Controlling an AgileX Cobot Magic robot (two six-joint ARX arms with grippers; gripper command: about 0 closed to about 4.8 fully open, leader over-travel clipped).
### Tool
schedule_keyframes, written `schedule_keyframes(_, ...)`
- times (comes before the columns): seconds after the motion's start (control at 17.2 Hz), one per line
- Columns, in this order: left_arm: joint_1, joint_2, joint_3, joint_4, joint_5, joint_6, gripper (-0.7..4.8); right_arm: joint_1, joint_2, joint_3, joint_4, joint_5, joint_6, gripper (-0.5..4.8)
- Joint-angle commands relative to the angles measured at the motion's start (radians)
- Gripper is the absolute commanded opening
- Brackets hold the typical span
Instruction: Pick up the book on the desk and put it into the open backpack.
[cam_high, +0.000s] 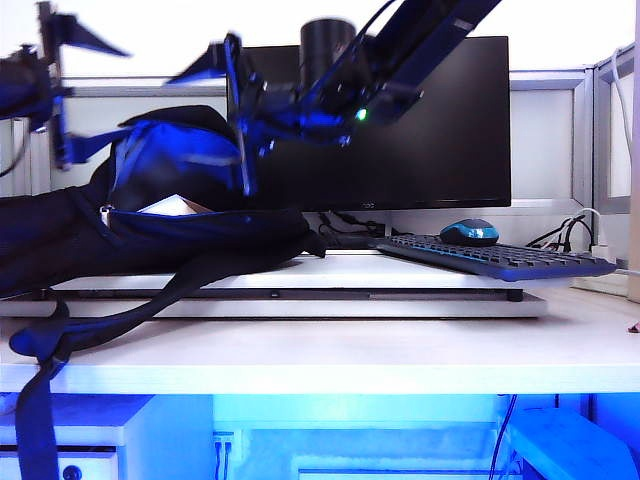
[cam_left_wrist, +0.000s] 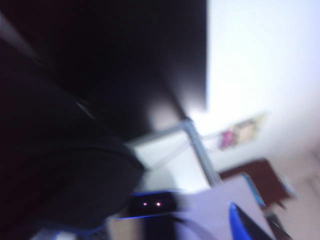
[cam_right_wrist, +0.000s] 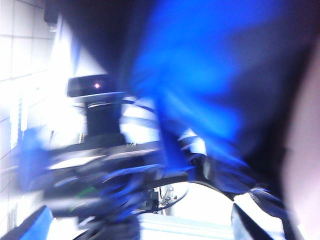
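Pale tabletop (cam_high: 330, 365) carries the backpack (cam_high: 150, 235) lying on its side, mouth open upward. Inside the opening rests the book (cam_high: 170, 206), one pale corner showing. Right end effector (cam_high: 243, 120) hangs just right of it, left end effector (cam_high: 50, 90) upper left; both blurred, spread uncertain.

— Where is the book (cam_high: 172, 206)?
— Inside the open backpack (cam_high: 120, 235); only a pale corner shows in the mouth, tilted, against the bright blue lining.
— And the backpack?
— Dark, soft, lying on its side at the left of the pale counter (cam_high: 330, 352), its opening facing right. One long dark strap trails over the near edge and hangs below it.
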Motion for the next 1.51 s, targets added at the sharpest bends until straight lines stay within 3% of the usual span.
schedule_keyframes(0.06,0.048,-0.005,0.006,-0.024,-0.011,0.064,4.79,-0.048,-0.056,0.008,-0.062,0.040,-0.069,4.79)
schedule_keyframes(0.12,0.078,-0.005,0.006,-0.033,0.013,0.104,4.79,-0.088,-0.084,0.008,-0.187,0.056,-0.182,4.79)
schedule_keyframes(0.29,0.124,-0.006,0.006,-0.010,0.058,0.109,4.79,-0.160,-0.127,0.008,-0.338,0.087,-0.329,4.79)
schedule_keyframes(0.46,0.147,-0.013,0.034,0.183,0.089,0.277,4.79,-0.230,-0.190,0.008,-0.343,0.156,-0.427,4.79)
schedule_keyframes(0.52,0.147,-0.014,0.084,0.177,0.154,0.323,4.79,-0.250,-0.224,0.008,-0.356,0.196,-0.475,4.79)
schedule_keyframes(0.64,0.146,-0.028,0.192,0.170,0.266,0.397,4.79,-0.275,-0.315,0.008,-0.480,0.316,-0.702,4.77)
schedule_keyframes(0.75,0.146,-0.086,0.229,0.166,0.283,0.507,4.79,-0.276,-0.406,0.008,-0.651,0.446,-0.932,4.68)
schedule_keyframes(0.87,0.160,-0.158,0.230,0.105,0.243,0.588,4.63,-0.276,-0.475,0.008,-0.755,0.538,-1.046,4.67)
schedule_keyframes(0.93,0.169,-0.221,0.230,-0.002,0.162,0.649,4.57,-0.276,-0.523,0.008,-0.799,0.595,-1.099,4.66)
schedule_keyframes(0.99,0.168,-0.301,0.230,-0.143,0.127,0.823,4.57,-0.276,-0.586,0.008,-0.838,0.661,-1.155,4.61)
schedule_keyframes(1.1,0.169,-0.414,0.230,-0.402,0.089,1.054,4.58,-0.276,-0.661,0.008,-0.888,0.735,-1.215,4.61)
schedule_keyframes(1.16,0.169,-0.527,0.230,-0.712,0.003,1.274,4.58,-0.276,-0.736,0.008,-0.954,0.808,-1.271,4.53)
schedule_keyframes(1.22,0.169,-0.588,0.230,-0.898,-0.077,1.391,4.58,-0.276,-0.775,0.007,-0.996,0.825,-1.295,4.45)
schedule_keyframes(1.33,0.134,-0.668,0.230,-1.192,-0.162,1.484,4.57,-0.276,-0.877,-0.032,-1.060,0.830,-1.314,4.30)
schedule_keyframes(1.45,0.054,-0.705,0.229,-1.336,-0.249,1.592,4.57,-0.276,-1.002,-0.141,-1.058,0.831,-1.307,4.27)
schedule_keyframes(1.51,-0.027,-0.725,0.229,-1.390,-0.306,1.651,4.57,-0.276,-1.119,-0.260,-1.049,0.835,-1.276,4.16)
